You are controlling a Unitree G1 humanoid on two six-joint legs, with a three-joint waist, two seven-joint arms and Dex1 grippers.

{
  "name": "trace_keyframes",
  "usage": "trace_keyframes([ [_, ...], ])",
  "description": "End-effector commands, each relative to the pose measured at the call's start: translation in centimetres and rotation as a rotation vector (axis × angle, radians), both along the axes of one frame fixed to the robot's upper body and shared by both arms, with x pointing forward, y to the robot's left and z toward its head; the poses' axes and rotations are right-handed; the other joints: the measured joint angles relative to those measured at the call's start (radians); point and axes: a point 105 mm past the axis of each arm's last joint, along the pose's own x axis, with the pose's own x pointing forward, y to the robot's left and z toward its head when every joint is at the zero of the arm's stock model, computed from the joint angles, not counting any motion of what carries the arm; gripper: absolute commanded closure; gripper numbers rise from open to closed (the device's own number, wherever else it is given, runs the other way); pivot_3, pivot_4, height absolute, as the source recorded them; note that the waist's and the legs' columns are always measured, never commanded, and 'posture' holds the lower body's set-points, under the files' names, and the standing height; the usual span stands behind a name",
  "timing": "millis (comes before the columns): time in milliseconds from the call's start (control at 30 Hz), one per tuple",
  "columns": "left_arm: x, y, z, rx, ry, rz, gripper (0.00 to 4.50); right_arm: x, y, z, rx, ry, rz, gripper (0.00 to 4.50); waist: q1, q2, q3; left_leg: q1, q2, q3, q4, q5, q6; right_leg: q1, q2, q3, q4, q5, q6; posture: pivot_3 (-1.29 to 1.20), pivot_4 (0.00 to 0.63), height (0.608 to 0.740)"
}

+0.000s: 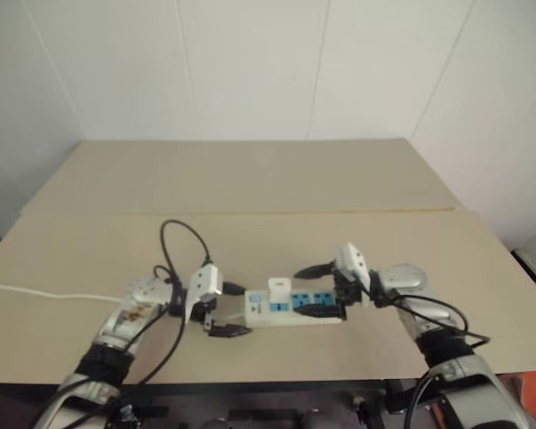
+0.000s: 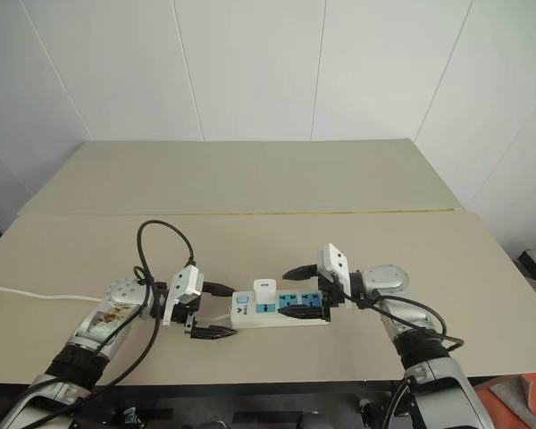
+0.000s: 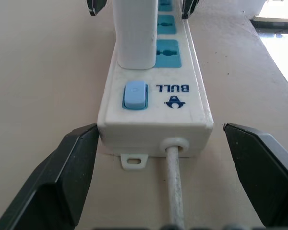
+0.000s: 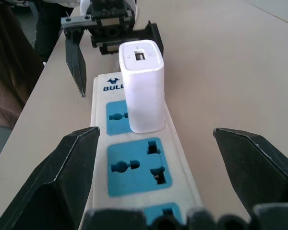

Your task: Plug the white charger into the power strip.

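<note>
White plastic is standing proud: we are seeing the white charger [image 4: 140, 86] sitting upright in the first blue socket of the power strip [image 2: 281, 310], next to the blue switch [image 3: 135, 94], on the tan table [image 1: 277, 192]. We are holding our left gripper [image 2: 212, 311] spread wide at the cord end, one finger close against the corner, gripping nothing. Our right gripper [image 2: 301, 291] is gaping too, straddling the far end. We are judging the plugging done, with only backing away left.

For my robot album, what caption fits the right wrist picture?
White charger standing plugged into the power strip, open right gripper around the strip.
</note>
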Motion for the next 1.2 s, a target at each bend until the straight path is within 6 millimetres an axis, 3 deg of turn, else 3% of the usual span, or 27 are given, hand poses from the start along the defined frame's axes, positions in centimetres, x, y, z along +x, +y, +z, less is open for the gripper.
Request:
trace_keyframes([
  [33,-0.5,0.5,3.1,-0.050,-0.068,-0.010,0.02,0.0,-2.0,2.1,0.000,-0.059,-0.016,0.00,0.000,0.000,0.002,-0.005,0.000,0.000,0.000,0.000,0.000,-0.005,0.000,0.000,0.000,0.001,-0.001,0.00,0.150,0.740],
  [200,-0.5,1.4,4.9,-0.050,-0.113,0.011,0.02,-0.4,-4.0,3.9,-0.023,-0.117,-0.041,0.00,-0.001,0.001,0.005,-0.025,0.000,0.000,0.001,0.002,-0.003,-0.028,0.000,0.000,0.005,0.005,-0.003,0.00,0.150,0.740],
  [433,-1.1,2.9,5.8,-0.026,-0.111,0.014,0.02,-1.0,-7.0,5.7,-0.055,-0.173,-0.109,0.00,-0.003,0.001,0.010,-0.024,0.000,0.000,0.001,0.003,-0.004,-0.027,0.000,0.000,0.004,0.007,-0.003,0.00,0.150,0.740],
  [767,-3.0,4.8,6.3,0.063,-0.083,-0.058,0.02,-3.6,-10.1,6.2,-0.131,-0.157,-0.169,0.00,-0.003,0.001,0.017,-0.025,0.000,0.001,0.001,0.003,-0.004,-0.027,0.000,0.000,0.003,0.007,-0.003,0.00,0.150,0.740],
  [1200,-3.1,4.8,6.9,0.075,-0.088,-0.093,0.02,-5.2,-11.1,6.3,-0.149,-0.167,-0.196,0.00,-0.003,0.001,0.017,-0.024,0.000,0.002,0.002,0.003,-0.004,-0.026,0.001,0.000,0.004,0.007,-0.002,0.00,0.150,0.740],
])
